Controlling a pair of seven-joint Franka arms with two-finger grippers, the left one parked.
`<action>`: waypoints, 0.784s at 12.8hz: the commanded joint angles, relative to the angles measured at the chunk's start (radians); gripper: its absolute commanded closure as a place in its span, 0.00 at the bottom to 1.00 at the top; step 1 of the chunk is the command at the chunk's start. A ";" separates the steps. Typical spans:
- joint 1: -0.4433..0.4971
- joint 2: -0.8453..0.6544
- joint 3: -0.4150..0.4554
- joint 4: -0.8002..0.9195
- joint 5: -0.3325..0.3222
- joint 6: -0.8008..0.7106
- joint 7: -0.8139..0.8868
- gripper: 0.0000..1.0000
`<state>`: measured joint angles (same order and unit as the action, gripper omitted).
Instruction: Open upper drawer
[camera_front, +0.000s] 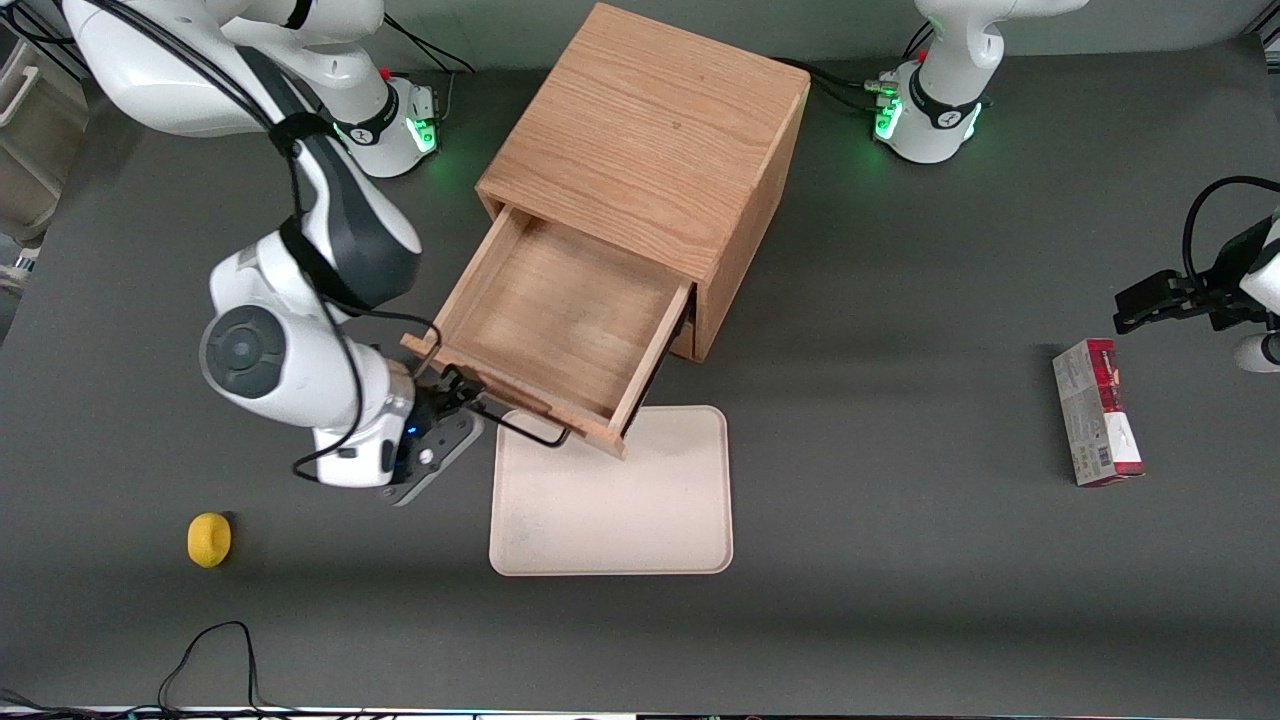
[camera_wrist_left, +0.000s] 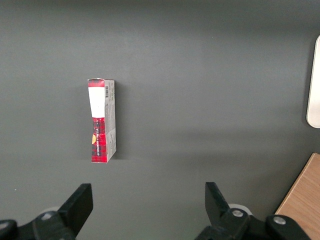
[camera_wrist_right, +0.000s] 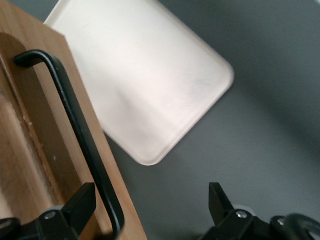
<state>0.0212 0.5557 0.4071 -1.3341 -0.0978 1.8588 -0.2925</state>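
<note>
The oak cube cabinet (camera_front: 650, 130) stands mid-table. Its upper drawer (camera_front: 560, 320) is pulled far out toward the front camera and shows a plain wooden, empty inside. The long black wire handle (camera_front: 530, 428) runs along the drawer front. My right gripper (camera_front: 455, 390) is at the handle's end toward the working arm's side, fingers open. In the right wrist view the gripper (camera_wrist_right: 150, 205) is spread wide; the handle (camera_wrist_right: 75, 125) on the drawer front (camera_wrist_right: 30, 150) passes between the jaws, close to one finger, not clamped. The lower drawer is mostly hidden under the upper one.
A cream tray (camera_front: 610, 500) lies on the table under the drawer's front edge, nearer the front camera; it also shows in the right wrist view (camera_wrist_right: 145, 85). A yellow lemon-like object (camera_front: 209, 539) lies toward the working arm's end. A red box (camera_front: 1097, 412) lies toward the parked arm's end.
</note>
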 joint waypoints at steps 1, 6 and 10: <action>-0.007 -0.067 -0.069 0.043 -0.011 -0.075 0.094 0.00; -0.006 -0.264 -0.220 0.015 0.010 -0.232 0.487 0.00; -0.006 -0.573 -0.345 -0.357 0.117 -0.190 0.584 0.00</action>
<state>0.0094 0.1768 0.1480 -1.4346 -0.0645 1.5893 0.2654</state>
